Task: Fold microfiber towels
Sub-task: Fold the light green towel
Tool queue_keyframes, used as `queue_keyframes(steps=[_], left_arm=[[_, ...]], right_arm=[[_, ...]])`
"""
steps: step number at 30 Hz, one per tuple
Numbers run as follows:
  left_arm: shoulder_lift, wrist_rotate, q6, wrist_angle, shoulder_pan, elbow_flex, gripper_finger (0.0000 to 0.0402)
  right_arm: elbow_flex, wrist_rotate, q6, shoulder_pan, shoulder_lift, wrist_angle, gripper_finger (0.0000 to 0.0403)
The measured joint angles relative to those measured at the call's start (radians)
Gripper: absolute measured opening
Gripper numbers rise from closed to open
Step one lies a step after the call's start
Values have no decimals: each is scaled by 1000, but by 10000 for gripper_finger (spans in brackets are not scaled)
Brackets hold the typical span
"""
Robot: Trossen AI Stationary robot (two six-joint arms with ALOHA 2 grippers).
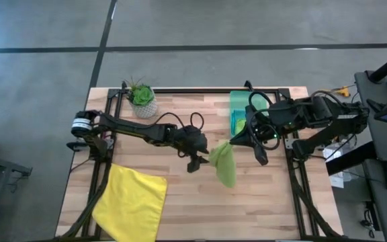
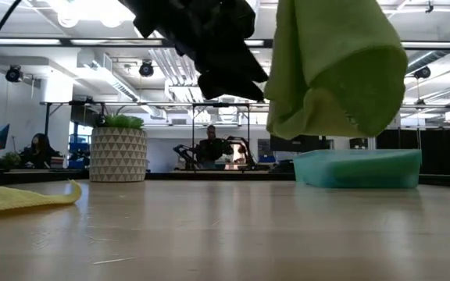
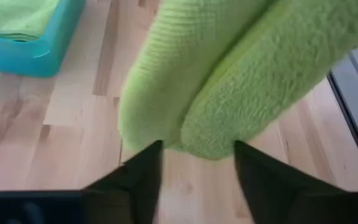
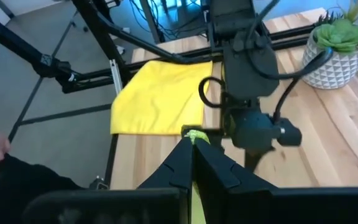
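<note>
The lime green microfiber towel point(image 1: 224, 163) is hanging in the air over the middle of the wooden table point(image 1: 261, 208), bunched up into a floppy drape. The right gripper point(image 1: 232, 142) has its fingers pinched tight on the towel's top corner; in the right wrist view you can see a little bit of green point(image 4: 194, 135) poking out right at the tips of the closed fingers. From the low view the towel point(image 2: 330, 66) dangles well clear of the tabletop, not touching it.

The left gripper point(image 1: 195, 163) is just beside the hanging towel, on its left side in the overhead view. Its fingers point(image 3: 143, 174) are spread apart, with the bottom edge of the green fold point(image 3: 222, 93) sitting right at the gap between them, but they aren't clamped on anything as far as I can see.

The yellow towel point(image 1: 132, 202) is lying flat at the front left corner of the table, partly hanging off the edge. The teal bin point(image 1: 239, 111) is at the back, next to the right arm, and there's another green cloth point(image 3: 17, 17) lying in it. A small potted succulent point(image 1: 142, 99) sits at the back left. In the room behind the table, a person point(image 2: 211, 145) is sitting at a desk.
</note>
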Motion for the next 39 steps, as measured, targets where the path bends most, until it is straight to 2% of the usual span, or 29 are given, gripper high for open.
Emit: queue_keyframes(steps=[5, 6, 15, 20, 24, 28, 31, 34, 39], left_arm=[[-17, 5, 1, -83, -3, 1, 29], [-26, 5, 1, -85, -3, 1, 16], [-51, 10, 15, -10, -3, 2, 5], [-44, 16, 55, 58, 1, 1, 55], [-44, -23, 47, 81, 11, 1, 130], [-31, -8, 28, 83, 24, -4, 204], [6, 110, -20, 116, 29, -7, 243], [60, 256, -93, 182, 29, -7, 262], [135, 329, -180, 246, 29, 5, 266]], right_arm=[[0, 5, -1, 0, -10, -46, 9], [-1, 5, -4, 0, -11, -51, 9], [-3, 15, -7, 0, -14, -50, 9], [-4, 13, -7, 0, -14, -49, 9], [-4, 4, -7, 0, -14, -48, 9], [-4, 4, -7, 0, -14, -46, 9], [-4, 4, -8, 0, -14, -43, 9], [-4, 4, -12, 0, -14, -43, 9], [-4, 4, -15, 0, -14, -43, 9]])
